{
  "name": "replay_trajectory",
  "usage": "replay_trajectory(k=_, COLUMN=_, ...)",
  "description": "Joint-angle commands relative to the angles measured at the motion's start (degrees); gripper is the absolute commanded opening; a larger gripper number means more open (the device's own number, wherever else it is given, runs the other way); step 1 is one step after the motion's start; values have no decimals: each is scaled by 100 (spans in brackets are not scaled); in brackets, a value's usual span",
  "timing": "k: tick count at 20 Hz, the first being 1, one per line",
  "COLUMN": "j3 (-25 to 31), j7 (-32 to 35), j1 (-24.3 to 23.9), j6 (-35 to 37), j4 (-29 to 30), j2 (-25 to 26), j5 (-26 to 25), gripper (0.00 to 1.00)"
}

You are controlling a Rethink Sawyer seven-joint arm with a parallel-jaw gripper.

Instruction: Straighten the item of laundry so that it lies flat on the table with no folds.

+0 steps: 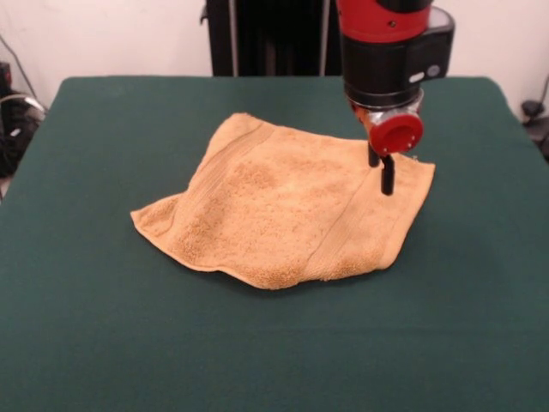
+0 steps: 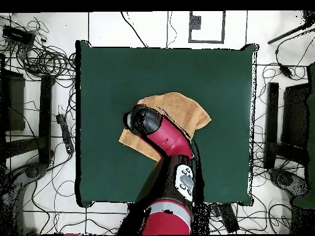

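towel [image 1: 283,210] under gripper [image 1: 381,172], unlabelled

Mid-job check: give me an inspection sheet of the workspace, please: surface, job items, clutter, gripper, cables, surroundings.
Surface: table covered in dark green cloth.
Job's things: mustard towel near the table's middle, spread out but rumpled, with raised edges; not yet flat.
Clutter: nothing seen on the table.
Gripper: gripper over the towel's corner on the picture's right in the front view; open.
Cables: many loose cables on the floor around the table.
Surroundings: light wall behind, tiled floor, dark stands beside the table.
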Motion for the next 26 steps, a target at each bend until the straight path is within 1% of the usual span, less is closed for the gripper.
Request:
replay_trajectory(k=1, j3=714, j7=1235, j1=37, j6=-379, j4=441, j2=291, j5=346, gripper=100)
replay_trajectory(k=10, j3=789, j7=1224, j1=25, j6=-482, j4=512, j2=281, j5=383, gripper=100)
replay_trajectory(k=13, j3=1099, j7=1131, j1=-120, j6=-863, j4=693, j2=275, j5=510, gripper=100)
replay_trajectory(k=15, j3=937, j7=1253, j1=21, j6=-880, j4=629, j2=359, j5=426, gripper=100)
replay_trajectory(k=17, j3=1095, j7=1283, j1=-20, j6=-1101, j4=691, j2=435, j5=482, gripper=100)
replay_trajectory(k=20, j3=927, j7=1515, j1=181, j6=-1076, j4=570, j2=600, j5=498, gripper=100)
replay_trajectory(k=26, j3=1099, j7=1501, j1=155, j6=-1314, j4=602, j2=682, j5=607, gripper=100)
